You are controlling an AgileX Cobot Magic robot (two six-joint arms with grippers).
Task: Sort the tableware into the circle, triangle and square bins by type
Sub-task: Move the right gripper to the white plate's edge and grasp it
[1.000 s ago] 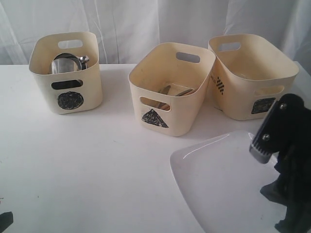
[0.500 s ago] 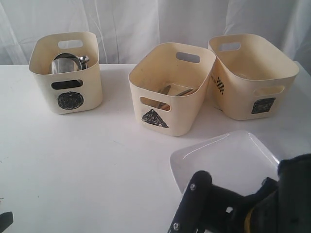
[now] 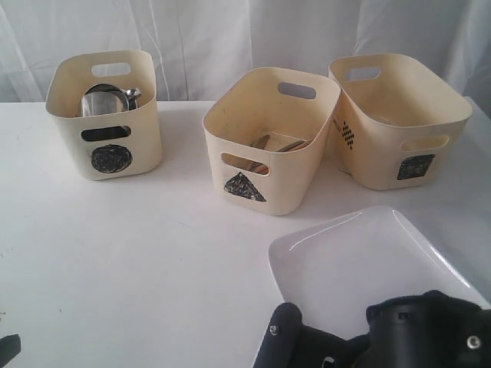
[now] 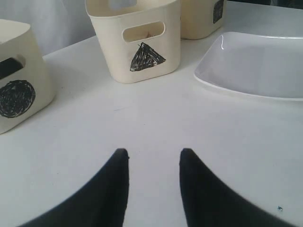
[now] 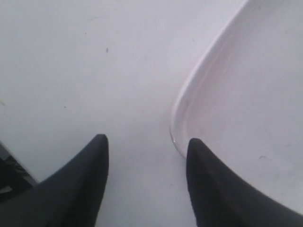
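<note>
The large white square plate (image 3: 360,261) lies flat on the table at the front right. My right arm (image 3: 418,333) hangs low over its near edge. In the right wrist view the right gripper (image 5: 147,142) is open and empty, one finger over the plate's rounded corner (image 5: 189,118), the other over bare table. The left gripper (image 4: 154,153) is open and empty above the table, well short of the plate (image 4: 255,66). The circle bin (image 3: 103,115) holds a steel cup (image 3: 103,100). The triangle bin (image 3: 268,138) holds cutlery (image 3: 272,146). The square bin (image 3: 395,119) stands at the back right.
The three bins stand in a row at the back, before a white curtain. The triangle bin (image 4: 137,42) and square bin nearly touch. Bare white tabletop (image 3: 153,253) stretches across the front left and middle. A dark piece (image 3: 8,349) shows at the bottom left corner.
My right arm has swung from the right edge of the exterior view down to the plate's near edge. The plate and bins have not moved. The left gripper is still.
</note>
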